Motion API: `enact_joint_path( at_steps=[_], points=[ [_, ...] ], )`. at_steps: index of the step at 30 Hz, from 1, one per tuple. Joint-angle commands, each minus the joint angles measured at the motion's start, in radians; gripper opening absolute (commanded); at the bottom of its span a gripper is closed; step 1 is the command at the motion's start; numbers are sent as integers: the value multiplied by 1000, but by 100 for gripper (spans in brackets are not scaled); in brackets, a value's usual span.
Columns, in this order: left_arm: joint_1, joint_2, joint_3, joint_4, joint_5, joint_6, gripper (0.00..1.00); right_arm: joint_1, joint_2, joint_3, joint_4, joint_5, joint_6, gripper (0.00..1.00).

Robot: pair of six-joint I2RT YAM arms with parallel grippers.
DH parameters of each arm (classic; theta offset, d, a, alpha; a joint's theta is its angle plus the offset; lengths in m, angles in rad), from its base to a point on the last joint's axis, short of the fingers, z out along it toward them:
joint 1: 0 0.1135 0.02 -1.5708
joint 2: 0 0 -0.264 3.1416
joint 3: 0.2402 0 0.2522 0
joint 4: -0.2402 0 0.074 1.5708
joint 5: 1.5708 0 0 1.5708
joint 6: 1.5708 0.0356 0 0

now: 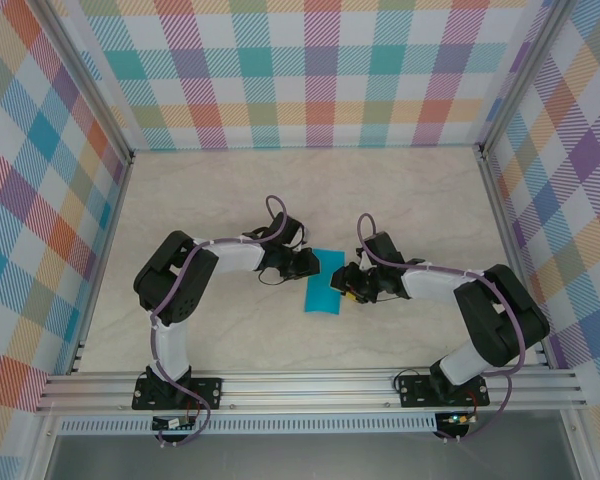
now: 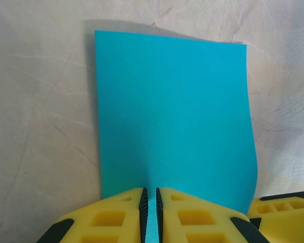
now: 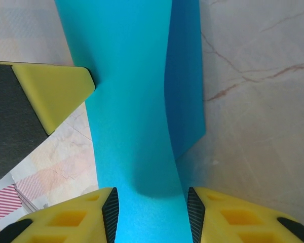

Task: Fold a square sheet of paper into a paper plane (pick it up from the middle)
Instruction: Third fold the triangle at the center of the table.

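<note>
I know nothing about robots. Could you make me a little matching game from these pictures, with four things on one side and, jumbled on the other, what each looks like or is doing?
Things:
1. left gripper
2. right gripper
3. sheet of paper
4. walls

Descriptions:
A. colourful plaid checks
B. jaws apart, with the paper running between them
C. bright cyan-blue and bowed
D. pinched almost shut over the paper's face

Pairs: 1-D, 2-B, 3-C, 4-A
</note>
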Motion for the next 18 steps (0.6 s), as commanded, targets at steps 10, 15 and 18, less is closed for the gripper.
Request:
enact_joint_path(
  at_steps=[10, 15, 18],
  points=[
    [-2, -6, -46, -20, -16, 10, 16, -46, 34, 63, 53, -71, -12, 45],
    [-2, -13, -48, -19, -16, 12, 17, -57, 75, 82, 47, -114, -26, 40],
    [-2, -25, -53, -8, -7, 14, 18, -57, 95, 104, -29, -74, -26, 34]
  ],
)
